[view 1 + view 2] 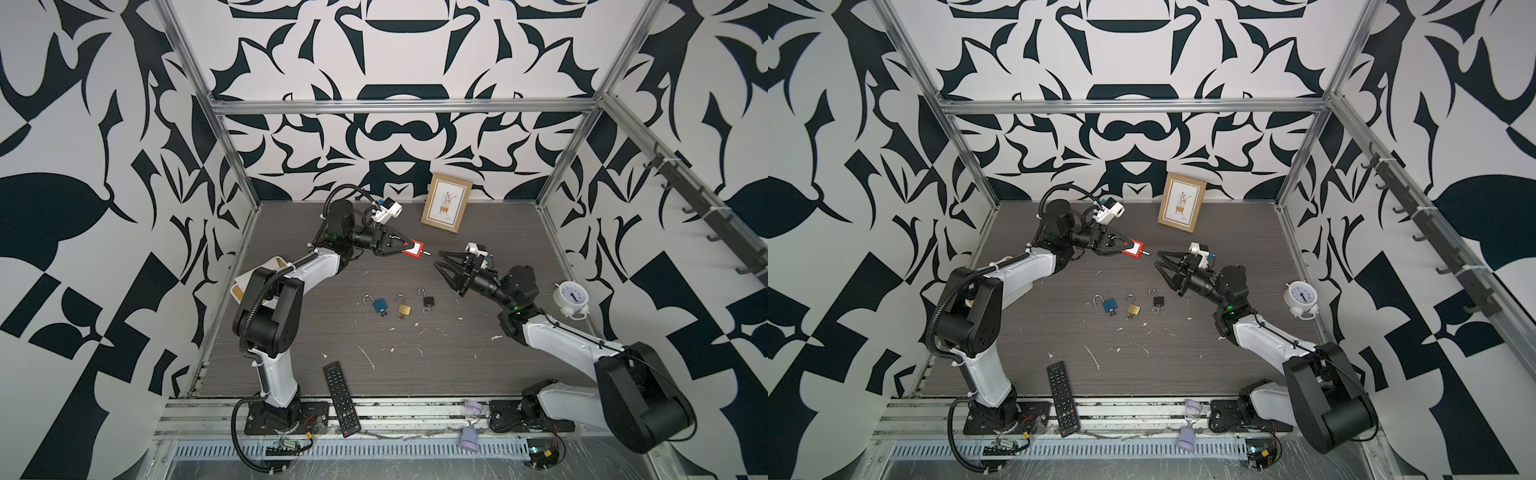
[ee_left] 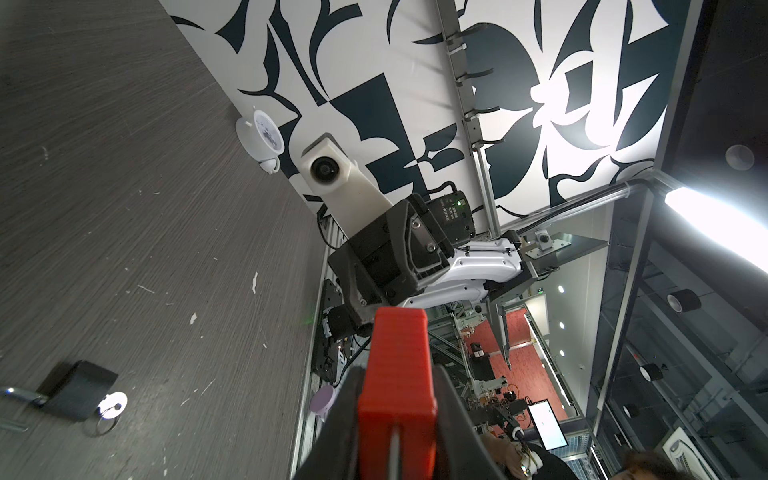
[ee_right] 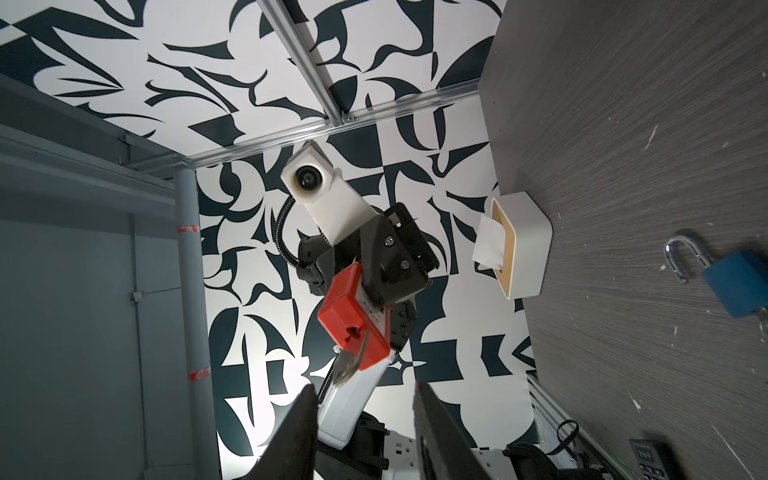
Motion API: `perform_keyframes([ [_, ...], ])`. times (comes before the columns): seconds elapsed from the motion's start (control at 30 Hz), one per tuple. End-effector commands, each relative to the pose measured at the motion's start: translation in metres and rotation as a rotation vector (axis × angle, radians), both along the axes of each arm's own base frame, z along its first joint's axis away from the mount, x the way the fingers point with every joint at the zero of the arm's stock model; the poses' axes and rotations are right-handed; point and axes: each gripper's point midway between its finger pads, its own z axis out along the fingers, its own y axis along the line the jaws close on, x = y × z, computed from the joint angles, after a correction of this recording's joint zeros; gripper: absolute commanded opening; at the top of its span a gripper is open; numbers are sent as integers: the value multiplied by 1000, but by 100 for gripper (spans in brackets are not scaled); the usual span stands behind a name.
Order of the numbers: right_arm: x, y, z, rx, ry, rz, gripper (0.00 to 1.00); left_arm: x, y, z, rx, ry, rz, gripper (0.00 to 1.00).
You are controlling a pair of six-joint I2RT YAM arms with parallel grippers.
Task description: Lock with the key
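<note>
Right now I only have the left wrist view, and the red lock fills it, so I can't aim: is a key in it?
Observer: Yes. A key sticks out of the red lock, pointing toward the right arm.
Operator: Does the right arm have it?
Observer: No. In both top views the right jaws stand open, just short of the key, not touching it.
</note>
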Motion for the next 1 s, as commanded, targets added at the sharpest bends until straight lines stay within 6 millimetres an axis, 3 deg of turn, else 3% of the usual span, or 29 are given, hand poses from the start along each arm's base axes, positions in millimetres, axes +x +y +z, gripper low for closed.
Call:
perform_keyframes([
  [0.0, 0, 7, 39, 57, -133, 5, 39, -4, 2, 2, -11, -23, -6, 0],
  [0.43, 5, 14, 45, 65, -143, 18, 34, -3, 1, -4, 13, -10, 11, 0],
  [0.97, 7, 17, 34, 58, -133, 33, 24, -6, 1, 0, 23, -22, 17, 0],
])
